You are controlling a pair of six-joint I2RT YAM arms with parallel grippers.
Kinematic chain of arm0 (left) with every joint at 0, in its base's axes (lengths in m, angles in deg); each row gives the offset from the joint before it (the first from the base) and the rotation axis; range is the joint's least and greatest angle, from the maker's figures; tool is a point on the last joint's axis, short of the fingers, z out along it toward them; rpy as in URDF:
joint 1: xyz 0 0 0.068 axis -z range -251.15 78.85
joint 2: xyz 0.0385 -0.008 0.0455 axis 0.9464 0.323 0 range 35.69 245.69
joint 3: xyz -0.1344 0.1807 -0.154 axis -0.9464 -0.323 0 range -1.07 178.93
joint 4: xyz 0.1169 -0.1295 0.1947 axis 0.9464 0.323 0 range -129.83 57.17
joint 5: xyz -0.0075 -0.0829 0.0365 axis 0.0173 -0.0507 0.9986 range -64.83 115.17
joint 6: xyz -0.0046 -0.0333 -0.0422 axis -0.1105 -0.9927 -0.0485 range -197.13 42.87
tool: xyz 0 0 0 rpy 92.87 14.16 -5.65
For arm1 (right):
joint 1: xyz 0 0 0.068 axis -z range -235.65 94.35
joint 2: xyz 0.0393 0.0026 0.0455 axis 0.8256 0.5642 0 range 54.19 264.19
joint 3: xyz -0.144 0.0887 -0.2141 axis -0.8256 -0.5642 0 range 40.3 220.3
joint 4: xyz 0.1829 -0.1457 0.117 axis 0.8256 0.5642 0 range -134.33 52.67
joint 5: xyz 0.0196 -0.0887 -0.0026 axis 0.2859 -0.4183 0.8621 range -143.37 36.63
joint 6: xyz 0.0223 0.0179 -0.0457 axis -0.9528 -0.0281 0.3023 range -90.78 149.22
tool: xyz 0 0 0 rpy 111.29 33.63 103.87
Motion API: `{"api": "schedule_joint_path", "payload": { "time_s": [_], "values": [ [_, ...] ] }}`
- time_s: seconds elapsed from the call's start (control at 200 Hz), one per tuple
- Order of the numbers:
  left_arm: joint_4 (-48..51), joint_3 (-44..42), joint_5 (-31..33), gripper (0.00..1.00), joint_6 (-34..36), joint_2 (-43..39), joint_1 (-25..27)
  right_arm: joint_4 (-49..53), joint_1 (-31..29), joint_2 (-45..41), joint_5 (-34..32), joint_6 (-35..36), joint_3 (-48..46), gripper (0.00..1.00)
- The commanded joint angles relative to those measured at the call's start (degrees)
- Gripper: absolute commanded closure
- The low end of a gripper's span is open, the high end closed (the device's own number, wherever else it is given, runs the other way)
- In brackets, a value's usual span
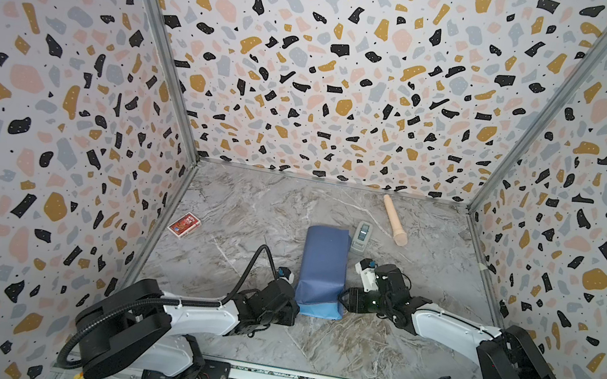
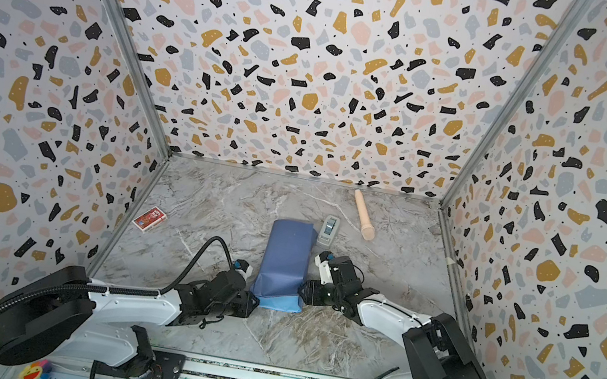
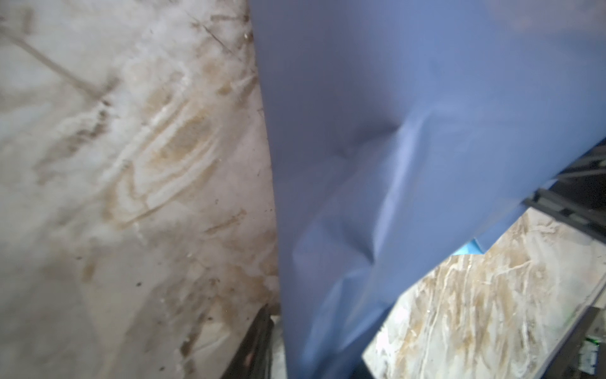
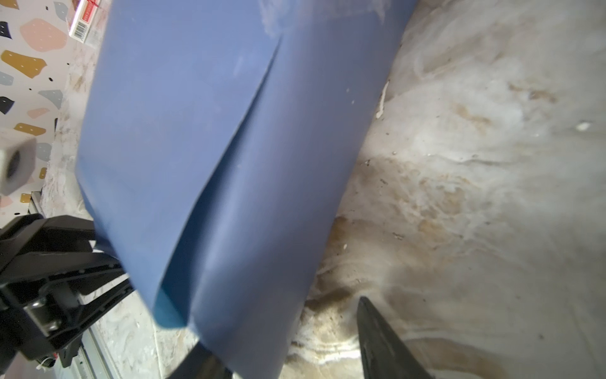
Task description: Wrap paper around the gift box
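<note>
Straddling an edge of the paper, right tool parted, left tool beside it, opening unclear

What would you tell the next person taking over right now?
Left gripper: at the paper's near left corner; open or shut unclear.
Right gripper: open, at the near right side.
Box: not visible, probably inside the paper, mid-table.
Done: paper folded over into a long bundle.
Left: seam looks loose, though clear tape is across it; next, probably close the ends. Tape dispenser stands by the far right corner.
</note>
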Motion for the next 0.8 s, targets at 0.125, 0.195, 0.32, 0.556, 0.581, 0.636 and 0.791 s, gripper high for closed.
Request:
{"api": "schedule_joint_path", "payload": {
  "time_s": [0.125, 0.195, 0.32, 0.556, 0.581, 0.636, 0.791],
  "values": [
    [7.25, -0.69, -4.80, 0.54, 4.09, -6.55, 0.17, 2.70, 0.24, -5.82, 1.39, 1.03, -1.37, 0.39],
    [9.04, -1.53, -7.16, 0.46, 6.85, -10.81, 0.15, 3.40, -0.14, -7.77, 1.63, 1.02, -2.13, 0.37],
    [13.76, -0.32, -5.82, 0.30, 11.97, -18.62, 0.07, 3.90, -1.55, -10.55, 0.95, 0.85, -3.00, 0.33],
    [14.21, 6.60, -1.18, 0.18, 19.80, -15.28, -5.18, 0.07, -4.92, -6.84, -3.15, -1.21, -1.37, 0.32],
    [13.78, 7.02, -0.90, 0.18, 20.28, -13.67, -5.89, -0.18, -5.09, -6.18, -3.56, -1.30, -1.06, 0.33],
    [13.43, 8.13, -1.08, 0.20, 21.69, -9.58, -7.40, -0.87, -5.21, -4.93, -4.15, -1.54, -0.74, 0.34],
    [10.06, 9.04, -1.12, 0.26, 22.95, -2.36, -7.81, -2.42, -5.38, -2.28, -5.13, -1.88, -0.20, 0.35]
  ]
}}
